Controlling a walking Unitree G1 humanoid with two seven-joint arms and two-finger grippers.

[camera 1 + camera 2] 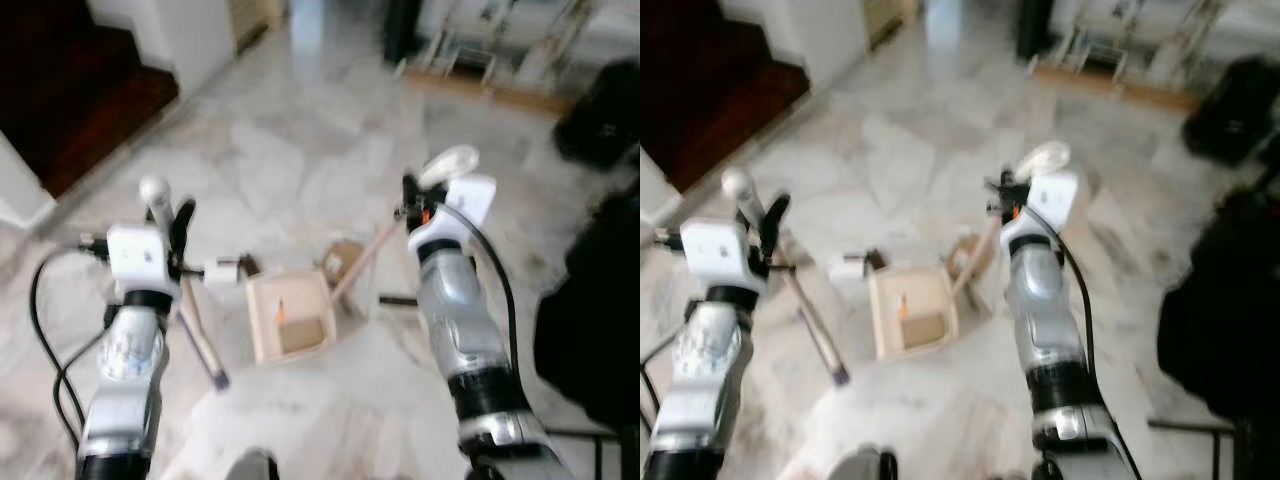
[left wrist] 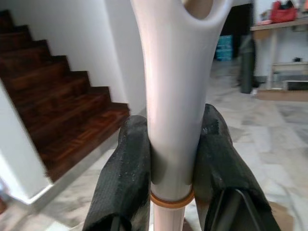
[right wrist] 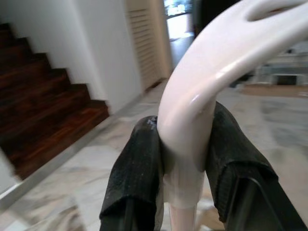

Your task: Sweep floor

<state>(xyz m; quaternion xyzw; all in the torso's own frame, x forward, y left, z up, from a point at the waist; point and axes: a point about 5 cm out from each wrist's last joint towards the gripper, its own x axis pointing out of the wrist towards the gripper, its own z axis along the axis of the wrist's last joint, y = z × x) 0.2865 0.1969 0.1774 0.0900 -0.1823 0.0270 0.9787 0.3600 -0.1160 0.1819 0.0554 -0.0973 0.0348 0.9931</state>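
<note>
I have the left gripper pinching the broom handle and the right gripper pinching the dustpan handle. The dustpan sits on the floor between them. Next, I think, push dirt into the dustpan.

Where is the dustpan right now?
In the left eye view the dustpan lies on the marble floor ahead, between the two arms, just right of the broom that the left gripper holds; the right gripper holds its long handle.
</note>
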